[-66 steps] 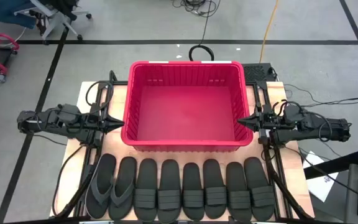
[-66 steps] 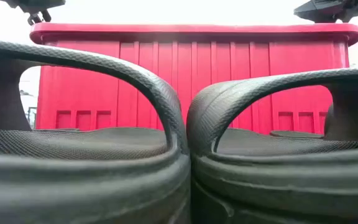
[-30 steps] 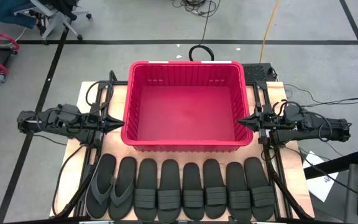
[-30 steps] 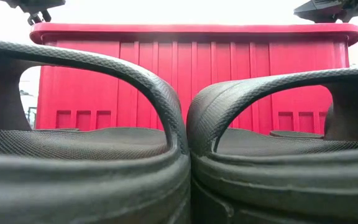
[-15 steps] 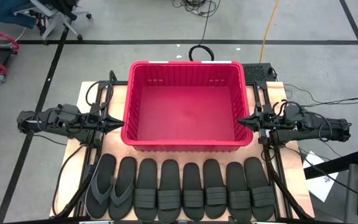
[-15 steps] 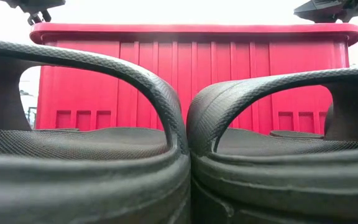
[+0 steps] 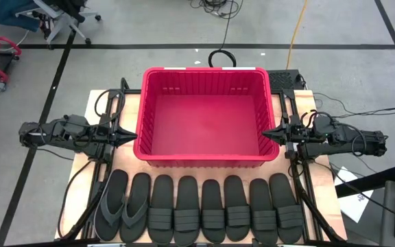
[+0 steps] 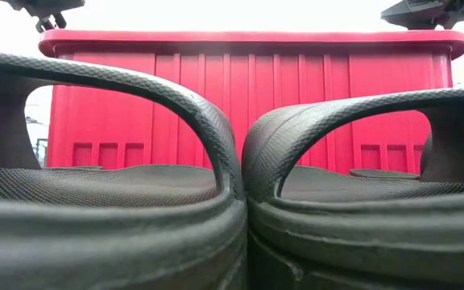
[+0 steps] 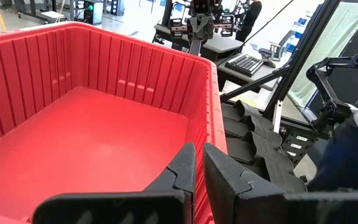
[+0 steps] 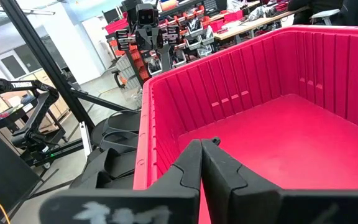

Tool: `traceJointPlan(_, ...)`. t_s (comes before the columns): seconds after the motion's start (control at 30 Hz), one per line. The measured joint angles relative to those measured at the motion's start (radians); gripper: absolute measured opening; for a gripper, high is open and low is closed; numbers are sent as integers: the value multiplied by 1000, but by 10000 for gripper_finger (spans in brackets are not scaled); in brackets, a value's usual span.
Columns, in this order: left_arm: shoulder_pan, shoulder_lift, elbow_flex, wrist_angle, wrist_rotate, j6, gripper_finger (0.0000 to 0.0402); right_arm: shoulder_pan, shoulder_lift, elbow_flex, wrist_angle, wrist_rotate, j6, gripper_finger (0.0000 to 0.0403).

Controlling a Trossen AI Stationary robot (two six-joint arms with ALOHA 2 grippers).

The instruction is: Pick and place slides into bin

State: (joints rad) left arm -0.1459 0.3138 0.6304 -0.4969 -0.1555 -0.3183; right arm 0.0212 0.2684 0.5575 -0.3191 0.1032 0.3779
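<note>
Bin (image 7: 205, 159) empty at table centre; eight slides (image 7: 199, 209) in row just in front of it, none lifted. Left gripper (image 7: 127, 135) and right gripper (image 7: 269, 134) closed, empty, flanking bin rim. Advice — open wide, descend on end slide, pinch strap, clear rim before release.

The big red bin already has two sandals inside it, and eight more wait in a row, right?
Not quite. The high view shows the red bin is empty. All eight sandals wait in a row in front of it.
</note>
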Motion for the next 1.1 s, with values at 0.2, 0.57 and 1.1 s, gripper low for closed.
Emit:
traceJointPlan(0.2,0,0,0,0,0,0,26,0,0,0,2,0,3,0)
traceJointPlan(0.57,0,0,0,0,0,0,26,0,0,0,5,0,186,0)
traceJointPlan(1.1,0,0,0,0,0,0,26,0,105,30,130,-135,-49,32)
